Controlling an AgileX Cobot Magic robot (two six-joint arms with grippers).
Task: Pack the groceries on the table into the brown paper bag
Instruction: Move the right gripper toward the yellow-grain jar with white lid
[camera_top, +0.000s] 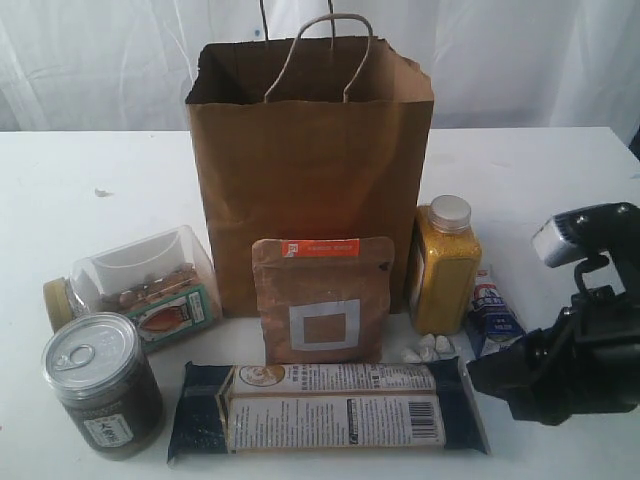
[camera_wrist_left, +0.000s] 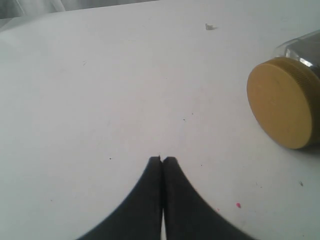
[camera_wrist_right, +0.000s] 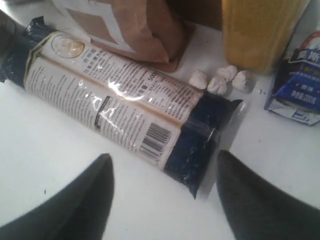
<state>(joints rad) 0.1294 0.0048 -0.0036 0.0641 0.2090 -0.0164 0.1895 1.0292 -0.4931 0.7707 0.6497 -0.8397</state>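
The brown paper bag (camera_top: 310, 170) stands upright and open at the back of the table (camera_top: 560, 180). Leaning on its front is the brown pouch (camera_top: 320, 300), with the yellow bottle (camera_top: 445, 262) and blue-white carton (camera_top: 493, 312) to its right. The long dark-blue packet (camera_top: 325, 408) lies flat in front. At the left, the clear nut jar (camera_top: 140, 285) lies on its side beside the upright silver-lidded jar (camera_top: 102, 385). My right gripper (camera_wrist_right: 164, 156) is open just off the packet's (camera_wrist_right: 115, 105) dark end, holding nothing. My left gripper (camera_wrist_left: 163, 159) is shut and empty over bare table near the nut jar's yellow lid (camera_wrist_left: 280, 102).
Small white lumps (camera_top: 428, 348) lie between the bottle and the packet's right end, close to the right gripper (camera_top: 482, 378). A white curtain hangs behind the table. The left gripper is outside the exterior view.
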